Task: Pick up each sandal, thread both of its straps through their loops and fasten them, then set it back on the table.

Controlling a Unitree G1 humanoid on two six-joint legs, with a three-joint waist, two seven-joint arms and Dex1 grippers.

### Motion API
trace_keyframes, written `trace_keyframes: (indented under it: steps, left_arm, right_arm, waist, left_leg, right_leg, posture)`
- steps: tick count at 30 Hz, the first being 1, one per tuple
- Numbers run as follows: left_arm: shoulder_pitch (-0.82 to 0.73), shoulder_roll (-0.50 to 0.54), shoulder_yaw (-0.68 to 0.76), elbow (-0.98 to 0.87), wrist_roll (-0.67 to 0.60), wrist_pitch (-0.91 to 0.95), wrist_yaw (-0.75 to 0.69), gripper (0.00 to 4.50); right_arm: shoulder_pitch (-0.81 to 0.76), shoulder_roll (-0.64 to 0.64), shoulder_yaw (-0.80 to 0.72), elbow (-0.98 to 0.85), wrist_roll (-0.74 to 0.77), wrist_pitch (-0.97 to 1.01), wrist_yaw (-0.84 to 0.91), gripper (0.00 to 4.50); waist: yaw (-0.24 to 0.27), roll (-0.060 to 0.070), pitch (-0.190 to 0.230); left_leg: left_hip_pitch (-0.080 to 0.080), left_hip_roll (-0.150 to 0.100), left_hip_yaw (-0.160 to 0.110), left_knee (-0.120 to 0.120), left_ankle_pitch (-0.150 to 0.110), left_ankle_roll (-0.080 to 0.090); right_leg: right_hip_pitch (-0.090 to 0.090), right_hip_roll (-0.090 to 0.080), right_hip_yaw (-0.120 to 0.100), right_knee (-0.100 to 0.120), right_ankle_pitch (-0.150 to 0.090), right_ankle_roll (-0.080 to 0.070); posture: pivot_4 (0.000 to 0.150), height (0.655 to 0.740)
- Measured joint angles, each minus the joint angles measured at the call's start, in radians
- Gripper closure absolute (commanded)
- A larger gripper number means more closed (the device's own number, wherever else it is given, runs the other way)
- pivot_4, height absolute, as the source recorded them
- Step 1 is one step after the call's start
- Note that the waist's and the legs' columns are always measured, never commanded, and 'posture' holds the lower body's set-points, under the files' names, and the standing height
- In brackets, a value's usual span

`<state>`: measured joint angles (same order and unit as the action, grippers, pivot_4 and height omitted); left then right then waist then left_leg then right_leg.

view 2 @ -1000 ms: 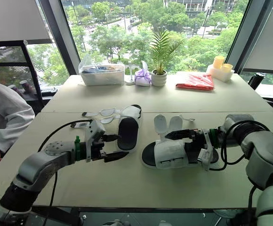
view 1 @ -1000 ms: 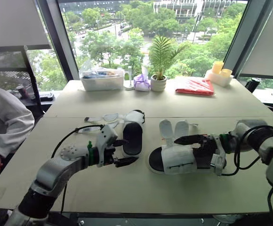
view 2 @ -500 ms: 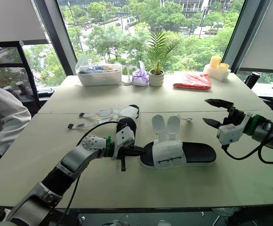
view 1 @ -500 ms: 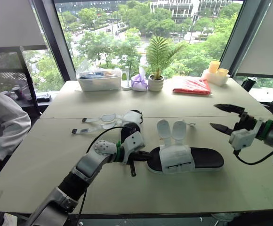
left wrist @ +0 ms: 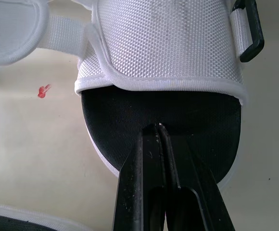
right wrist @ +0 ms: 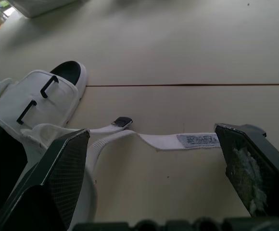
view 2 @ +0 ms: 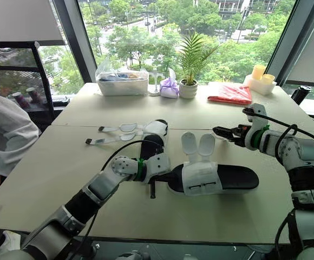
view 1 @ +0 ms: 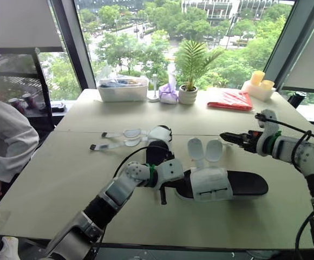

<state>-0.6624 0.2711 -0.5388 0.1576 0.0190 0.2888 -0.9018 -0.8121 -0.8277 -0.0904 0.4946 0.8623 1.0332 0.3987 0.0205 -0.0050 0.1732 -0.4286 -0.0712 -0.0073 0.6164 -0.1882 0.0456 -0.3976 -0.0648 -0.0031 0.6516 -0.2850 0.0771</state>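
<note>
The near sandal (view 1: 211, 184) and far sandal (view 1: 158, 134) lie flat, close together, white straps unfastened.

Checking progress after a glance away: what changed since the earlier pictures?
The right hand moved off the near white fabric sandal with the black footbed, drew away, then came back open over its loose straps. The left hand shut and moved to that sandal's toe. The second white sandal stays put, unfastened.

A pale beige counter (view 1: 43, 179) stands before tall dark-framed windows (view 1: 162, 21) full of daylight and green trees (view 1: 127, 49), grey blinds (view 1: 19, 21) at both sides, a potted palm (view 1: 192, 65) at its far edge.
</note>
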Motion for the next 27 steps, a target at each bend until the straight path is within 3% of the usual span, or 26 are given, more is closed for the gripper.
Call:
trace_keyframes:
  steps: [5, 15, 26, 27]
  left_arm:
    - [0.0, -0.017, -0.019, 0.004, 0.044, -0.036, 0.006, 4.45]
    - [0.021, -0.028, -0.016, 0.002, 0.073, -0.071, 0.012, 4.45]
    - [0.022, -0.047, -0.015, 0.011, 0.091, -0.085, 0.018, 4.45]
    - [0.022, -0.047, -0.015, 0.011, 0.093, -0.085, 0.018, 4.48]
  right_arm:
    - [-0.107, 0.046, -0.157, 0.182, 0.004, 0.201, -0.143, 0.0]
    - [-0.152, 0.099, -0.416, 0.318, -0.025, 0.293, -0.317, 0.0]
    - [-0.193, 0.276, -0.605, 0.453, -0.057, 0.066, -0.524, 0.0]
    - [-0.198, 0.278, -0.608, 0.465, -0.062, 0.039, -0.53, 0.25]
  waist:
    - [0.018, 0.001, 0.0]
    - [0.015, 0.003, -0.002]
    - [0.019, 0.003, -0.002]
    - [0.018, 0.004, -0.002]
  left_leg:
    - [-0.003, -0.001, 0.002, 0.0, -0.002, 0.003]
    - [-0.003, -0.001, 0.003, 0.001, -0.002, 0.004]
    - [-0.004, -0.001, 0.003, 0.002, -0.002, 0.004]
    - [-0.004, -0.001, 0.003, 0.002, -0.002, 0.004]
  right_leg:
    - [0.0, -0.001, 0.0, -0.006, 0.003, 0.005]
    - [0.0, -0.002, 0.0, -0.006, 0.004, 0.006]
    - [0.0, -0.002, 0.0, -0.006, 0.005, 0.008]
    - [0.001, -0.002, 0.0, -0.006, 0.005, 0.008]
  posture:
    - [0.15, 0.7388]
    - [0.15, 0.7388]
    - [0.15, 0.7388]
    - [0.15, 0.7388]
